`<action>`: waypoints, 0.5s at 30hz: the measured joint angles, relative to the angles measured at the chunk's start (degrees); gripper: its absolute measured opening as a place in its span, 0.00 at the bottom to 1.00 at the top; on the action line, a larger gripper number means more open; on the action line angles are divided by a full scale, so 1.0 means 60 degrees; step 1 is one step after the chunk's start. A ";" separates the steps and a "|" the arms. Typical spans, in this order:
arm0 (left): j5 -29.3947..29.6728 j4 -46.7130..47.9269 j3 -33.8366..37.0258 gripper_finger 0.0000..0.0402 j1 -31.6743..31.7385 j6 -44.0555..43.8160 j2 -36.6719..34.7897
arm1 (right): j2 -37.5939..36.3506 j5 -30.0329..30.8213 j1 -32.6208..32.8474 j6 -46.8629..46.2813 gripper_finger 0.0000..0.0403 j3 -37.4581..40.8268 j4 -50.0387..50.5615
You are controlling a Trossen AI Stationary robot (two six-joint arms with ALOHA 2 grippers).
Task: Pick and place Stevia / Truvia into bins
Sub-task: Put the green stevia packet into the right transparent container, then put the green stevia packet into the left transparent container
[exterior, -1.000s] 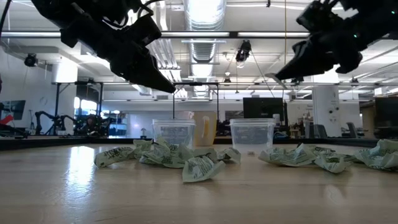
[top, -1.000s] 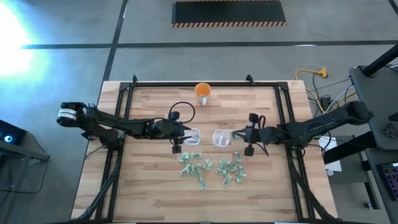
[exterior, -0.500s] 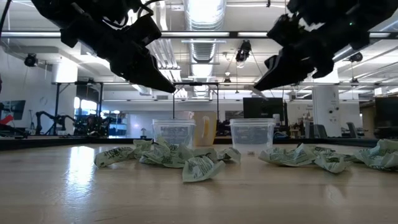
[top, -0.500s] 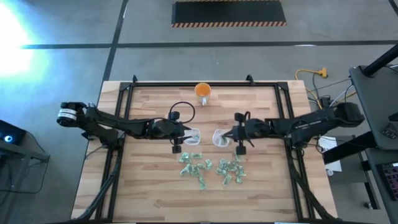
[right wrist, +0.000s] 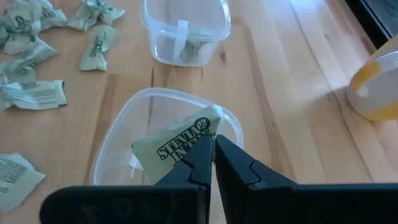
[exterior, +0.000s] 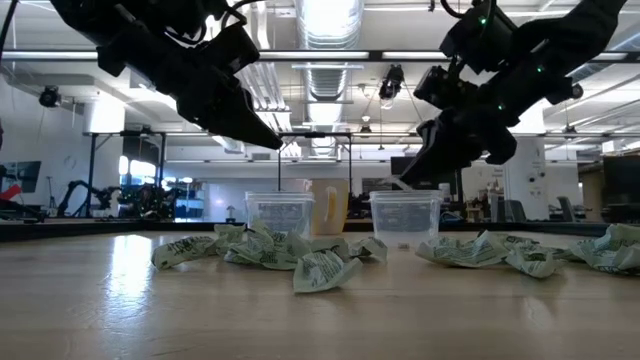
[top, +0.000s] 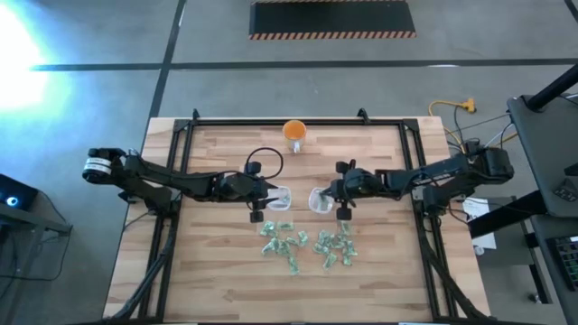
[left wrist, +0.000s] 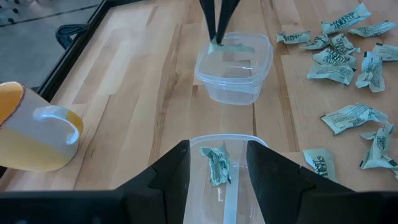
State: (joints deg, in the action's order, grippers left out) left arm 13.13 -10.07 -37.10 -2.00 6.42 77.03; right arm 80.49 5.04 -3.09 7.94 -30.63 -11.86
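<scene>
Right gripper (right wrist: 210,148) pinched shut on corner of light, limp, crinkly green-and-white paper sachet (right wrist: 171,148), above clear squarish plastic bin (right wrist: 121,140); left gripper (left wrist: 217,163) spread empty.

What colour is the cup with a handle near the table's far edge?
Orange inside, mostly white outside and on its handle: the ceramic-looking cup, clearest in the left wrist view.

Bright room, light from long ceiling lamps (exterior: 330,20) at 12 o'clock in low view. Big white glare on floor (top: 27,36) at 10 o'clock in high view. Arms look like dark shapes against lamps. Table (exterior: 320,310) front blurry, soft shine at 9 o'clock. Orange-and-white cup (right wrist: 376,87) blurry in right wrist view.
</scene>
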 joint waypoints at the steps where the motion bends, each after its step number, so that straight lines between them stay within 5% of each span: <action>1: 0.0000 0.0000 0.0000 0.35 0.0000 0.0000 0.0000 | 0.0046 -0.0093 0.0000 0.0055 0.03 0.0000 -0.0051; 15: 0.0040 0.0004 0.0000 0.35 0.0000 0.0000 0.0000 | -0.0422 -0.0400 0.0015 0.0256 0.30 0.0000 0.0248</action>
State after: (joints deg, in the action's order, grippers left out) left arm 13.37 -10.04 -37.10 -2.00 6.42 77.03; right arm 77.95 2.64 -3.01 9.47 -30.63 -10.38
